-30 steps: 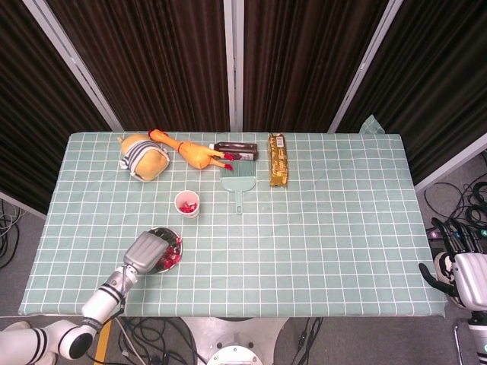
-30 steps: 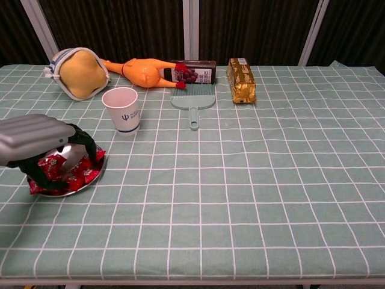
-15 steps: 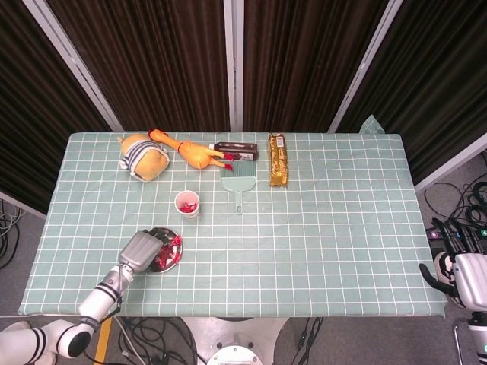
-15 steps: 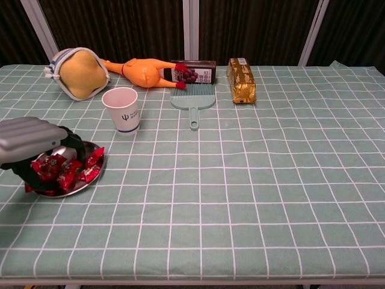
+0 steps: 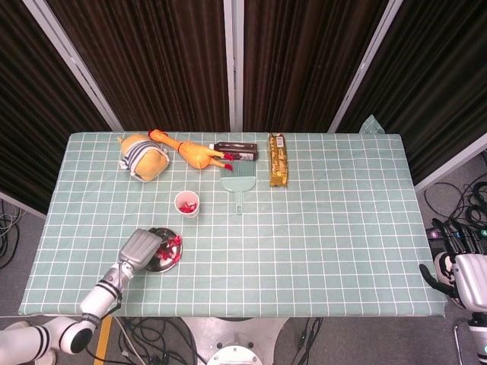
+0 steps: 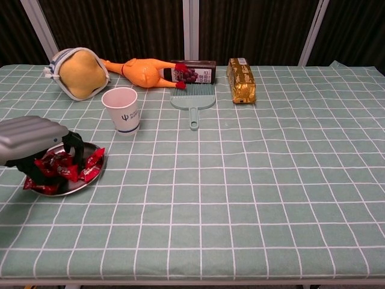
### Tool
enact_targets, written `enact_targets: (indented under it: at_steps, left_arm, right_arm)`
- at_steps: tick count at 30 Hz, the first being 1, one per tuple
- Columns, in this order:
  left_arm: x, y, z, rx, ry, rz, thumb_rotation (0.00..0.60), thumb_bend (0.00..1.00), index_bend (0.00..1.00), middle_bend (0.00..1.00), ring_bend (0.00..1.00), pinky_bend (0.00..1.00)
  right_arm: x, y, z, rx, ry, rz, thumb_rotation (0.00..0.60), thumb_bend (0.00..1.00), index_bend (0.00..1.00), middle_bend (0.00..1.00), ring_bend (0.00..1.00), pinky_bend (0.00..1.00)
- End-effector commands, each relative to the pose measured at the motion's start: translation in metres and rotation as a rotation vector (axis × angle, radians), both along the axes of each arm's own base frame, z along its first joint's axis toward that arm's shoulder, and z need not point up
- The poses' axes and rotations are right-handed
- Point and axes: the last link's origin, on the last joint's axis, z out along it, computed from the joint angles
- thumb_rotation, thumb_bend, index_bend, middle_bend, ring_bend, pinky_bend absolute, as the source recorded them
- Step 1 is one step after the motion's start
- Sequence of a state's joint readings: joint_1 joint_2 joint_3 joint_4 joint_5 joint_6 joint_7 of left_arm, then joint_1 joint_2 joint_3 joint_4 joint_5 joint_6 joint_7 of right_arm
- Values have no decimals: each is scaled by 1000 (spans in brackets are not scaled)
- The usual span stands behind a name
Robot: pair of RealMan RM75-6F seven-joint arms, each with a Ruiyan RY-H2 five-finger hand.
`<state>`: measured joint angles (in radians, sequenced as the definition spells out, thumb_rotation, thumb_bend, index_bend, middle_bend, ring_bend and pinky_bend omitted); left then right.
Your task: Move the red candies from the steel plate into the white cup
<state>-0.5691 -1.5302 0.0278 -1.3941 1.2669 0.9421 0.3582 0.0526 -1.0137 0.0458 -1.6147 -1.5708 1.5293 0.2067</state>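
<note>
The steel plate (image 5: 157, 265) (image 6: 91, 180) lies near the table's front left and holds a pile of red candies (image 5: 170, 247) (image 6: 84, 168). My left hand (image 5: 139, 249) (image 6: 33, 137) is over the plate's left half. Its dark fingers (image 6: 74, 146) curl down into the pile and close around some candies. The white cup (image 5: 186, 204) (image 6: 122, 110) stands upright just behind the plate, apart from it, with red candies showing inside in the head view. My right hand (image 5: 455, 272) hangs off the table's right front corner, and its fingers are too small to read.
Along the back of the table lie a plush toy (image 5: 142, 157), a rubber chicken (image 5: 192, 153), a dark box (image 5: 237, 150), a green brush (image 5: 238, 185) and a golden packet (image 5: 279, 160). A green checked cloth (image 5: 327, 228) covers the table.
My left hand has slid slightly left across the plate and its fingers have drawn in around candies. More of the pile shows on the plate's right side.
</note>
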Motion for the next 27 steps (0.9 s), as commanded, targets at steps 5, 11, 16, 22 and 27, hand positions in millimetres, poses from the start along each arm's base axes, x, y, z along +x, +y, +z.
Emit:
enact_targets:
  at_steps: [5, 11, 16, 22, 27]
  left_arm:
    - [-3, 1, -2, -1, 1, 1, 600, 340, 548, 487, 418, 638]
    - [-2, 0, -3, 10, -23, -15, 600, 408, 607, 546, 502, 714]
    - [-3, 0, -3, 19, -31, -28, 600, 414, 645, 593, 550, 750]
    - [-1, 0, 0, 40, -55, -42, 600, 428, 671, 633, 580, 784]
    - [-1, -2, 5, 61, -73, -53, 600, 445, 680, 646, 593, 796]
  right_arm:
    - [1, 0, 0, 0, -1, 1, 600, 250, 0, 157, 0, 87]
    - [1, 0, 0, 2, -2, 2, 600, 250, 0, 159, 0, 88]
    - [2, 0, 1, 1, -2, 4, 600, 250, 0, 160, 0, 90]
    - [2, 1, 1, 2, -4, 3, 600, 250, 0, 161, 0, 94]
    - [3, 1, 1, 2, -4, 8, 600, 249, 0, 161, 0, 97]
